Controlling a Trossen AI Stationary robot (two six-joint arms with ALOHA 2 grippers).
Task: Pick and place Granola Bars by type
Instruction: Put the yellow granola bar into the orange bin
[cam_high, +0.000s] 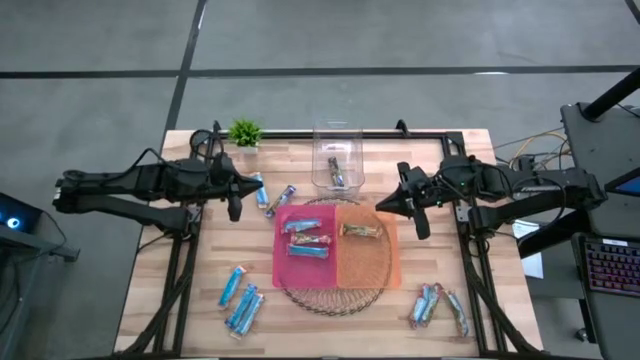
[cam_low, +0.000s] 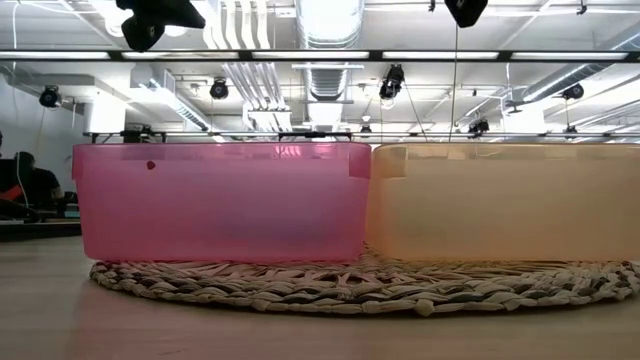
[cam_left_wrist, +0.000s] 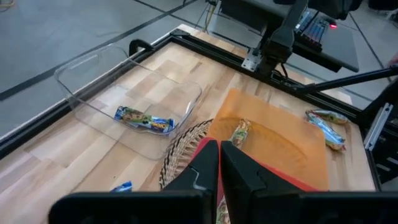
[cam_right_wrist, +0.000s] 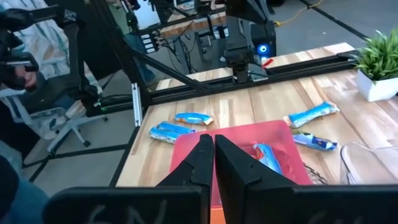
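Granola bars lie scattered. Two light blue ones (cam_high: 306, 236) lie in the pink bin (cam_high: 284, 262). A brown one (cam_high: 362, 231) lies in the orange bin (cam_high: 368, 268), and a dark-tinted one (cam_high: 337, 172) in the clear bin (cam_high: 337, 133). Loose light blue bars rest on the table near left (cam_high: 240, 300), near right (cam_high: 437, 305) and beside the left gripper (cam_high: 270, 194). My left gripper (cam_high: 256, 184) hovers shut, left of the pink bin. My right gripper (cam_high: 381, 207) hovers shut over the orange bin's far right corner. Both hold nothing.
The pink and orange bins stand side by side on a round woven mat (cam_high: 335, 298). A small green plant (cam_high: 245, 133) stands at the far left of the table. A dark metal frame (cam_high: 400, 135) runs along the table's edges. Bare wood (cam_high: 330, 335) shows near the front edge.
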